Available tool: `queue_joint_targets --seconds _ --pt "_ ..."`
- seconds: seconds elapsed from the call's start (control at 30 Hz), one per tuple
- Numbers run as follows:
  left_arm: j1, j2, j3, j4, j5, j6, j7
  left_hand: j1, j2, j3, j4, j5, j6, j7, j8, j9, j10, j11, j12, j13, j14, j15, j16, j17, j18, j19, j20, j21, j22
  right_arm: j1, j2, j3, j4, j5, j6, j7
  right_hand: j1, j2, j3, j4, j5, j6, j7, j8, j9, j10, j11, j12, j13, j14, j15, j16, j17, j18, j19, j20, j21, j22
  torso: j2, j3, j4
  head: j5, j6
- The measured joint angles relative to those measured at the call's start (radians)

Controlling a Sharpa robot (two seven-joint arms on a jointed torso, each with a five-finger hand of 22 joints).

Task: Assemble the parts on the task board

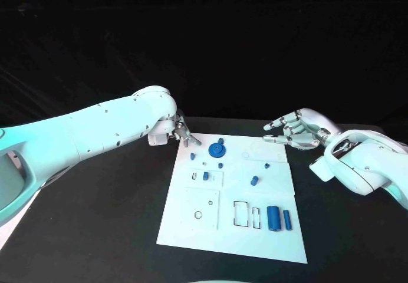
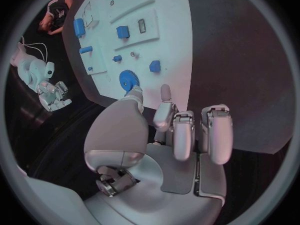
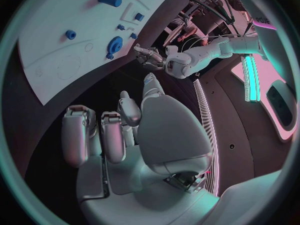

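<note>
White flat task board (image 1: 204, 233) | blue toothed gear (image 1: 217, 150) | blue cylinder (image 1: 273, 218)

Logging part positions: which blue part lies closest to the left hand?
The round toothed gear, at the board's far end, just beside the left hand; most other parts lie farther down the board.

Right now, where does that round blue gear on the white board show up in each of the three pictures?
Head view: the blue gear lies at the task board's far edge, near the left hand.
Left wrist view: the gear sits just beyond the left hand's fingers.
Right wrist view: the gear lies near the board's edge.
Shared landmark: the left hand beside the gear.
</note>
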Motion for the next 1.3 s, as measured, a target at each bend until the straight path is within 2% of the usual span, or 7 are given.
queue_joint_targets --seconds 0.23,0.47,0.77,1.3 --pt "-0.015 0.011 -0.006 -0.009 -0.003 0.025 0.000 -0.004 0.013 0.000 0.000 0.000 0.002 -0.002 0.004 0.001 0.002 -0.002 0.004 0.003 0.000 0.000 0.000 0.000 0.000 0.000 0.000 0.004 0.000 0.000 0.002 0.000 -0.001 0.000 0.001 0.000 0.000 0.000 0.000 0.000 0.000 0.000 0.000 0.000 0.000 0.000 0.000 0.000 0.000 0.000 0.000 0.000 0.000 0.000 0.000 0.000 0.000 0.000 -0.001 0.0001 0.0000 0.000 -0.002" --pt "-0.022 0.013 -0.009 -0.013 -0.003 0.045 0.001 0.003 0.020 0.004 -0.004 0.000 0.003 -0.004 0.008 0.002 0.004 -0.004 0.004 0.004 0.000 0.000 0.000 0.000 0.000 0.000 0.000 0.004 0.000 -0.001 0.002 0.000 -0.002 0.000 0.001 0.001 0.000 0.000 0.000 0.000 0.000 0.000 0.000 0.000 0.000 0.000 0.000 0.000 0.000 0.000 0.000 0.000 0.000 0.000 0.000 0.000 0.000 0.000 -0.001 0.0003 0.0012 -0.001 -0.003" --pt "-0.025 0.015 -0.010 -0.016 -0.003 0.057 0.001 0.023 0.040 0.021 -0.004 0.000 0.007 -0.007 0.011 0.005 0.003 -0.004 0.004 0.004 0.000 0.000 0.000 0.000 0.000 -0.004 -0.004 0.004 0.000 -0.001 0.003 0.000 -0.002 0.000 0.002 0.001 0.000 0.000 0.000 0.000 0.000 0.000 0.000 0.000 0.000 0.000 0.000 0.000 0.000 0.000 0.000 0.000 0.000 0.000 0.000 0.000 0.000 -0.001 -0.002 0.0008 0.0006 0.002 -0.003" --pt "-0.026 0.019 -0.010 -0.014 0.000 0.058 0.003 0.058 0.048 0.047 -0.006 0.000 0.007 -0.007 0.016 0.010 0.007 -0.007 0.008 0.006 0.004 -0.004 0.000 0.000 0.000 -0.004 -0.004 0.004 0.000 -0.001 0.005 0.000 -0.005 0.000 0.003 0.000 0.000 0.000 0.000 0.000 0.000 0.000 0.000 0.000 0.000 0.000 0.000 0.000 0.000 0.000 0.000 0.000 0.000 0.000 0.000 0.000 0.000 -0.001 -0.002 0.0009 0.0006 0.003 -0.004"
